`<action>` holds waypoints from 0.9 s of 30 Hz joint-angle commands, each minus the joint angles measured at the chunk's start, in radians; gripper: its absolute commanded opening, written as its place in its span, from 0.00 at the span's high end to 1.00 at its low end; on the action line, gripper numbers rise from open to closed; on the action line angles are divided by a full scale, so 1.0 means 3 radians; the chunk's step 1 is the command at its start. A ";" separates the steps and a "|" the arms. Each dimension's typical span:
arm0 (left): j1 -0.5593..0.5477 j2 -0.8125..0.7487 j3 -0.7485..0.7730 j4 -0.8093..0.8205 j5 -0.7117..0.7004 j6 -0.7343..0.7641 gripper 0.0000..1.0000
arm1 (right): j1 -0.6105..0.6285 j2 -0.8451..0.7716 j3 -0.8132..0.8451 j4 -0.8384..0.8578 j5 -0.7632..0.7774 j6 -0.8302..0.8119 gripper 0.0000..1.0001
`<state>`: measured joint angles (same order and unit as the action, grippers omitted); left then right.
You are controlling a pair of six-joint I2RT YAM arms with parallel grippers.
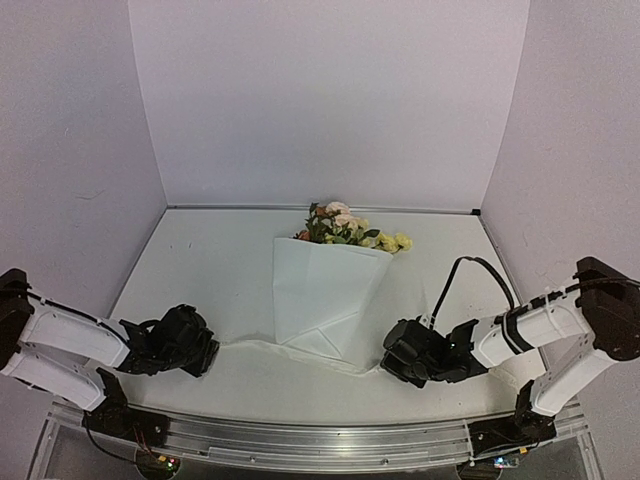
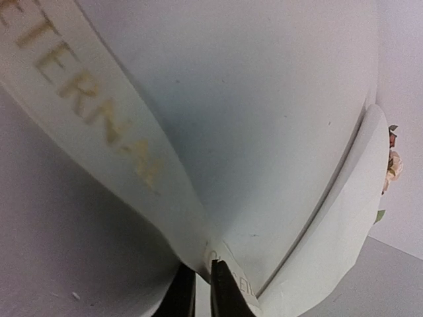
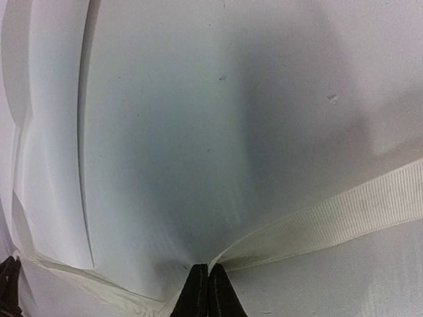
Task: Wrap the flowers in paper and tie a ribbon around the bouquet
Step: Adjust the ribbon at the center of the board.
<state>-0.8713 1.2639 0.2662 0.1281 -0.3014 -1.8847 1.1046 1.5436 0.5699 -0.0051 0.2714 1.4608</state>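
Observation:
The bouquet lies in the middle of the table, its flowers pointing to the back and the white paper folded round them as a cone. The cream ribbon runs across the table under the cone's near tip. My left gripper is shut on the ribbon's left part; its lettered band rises away from the left gripper. The cone and a bloom show at that view's right. My right gripper is shut on the ribbon, which leaves the right gripper to the right.
White walls close the table on three sides. A metal rail runs along the near edge between the arm bases. A black cable loops above the right arm. The paper's folded edge fills the right wrist view's left side.

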 commanded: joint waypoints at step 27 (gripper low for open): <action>0.0026 -0.0402 0.0297 -0.1365 -0.0456 0.1272 1.00 | 0.0242 0.0294 0.0475 -0.1363 0.0650 -0.0147 0.67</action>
<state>-0.8678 1.1086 0.2968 -0.2654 -0.3815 -1.5829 1.1834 1.6502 0.7391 -0.3070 0.4237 1.4212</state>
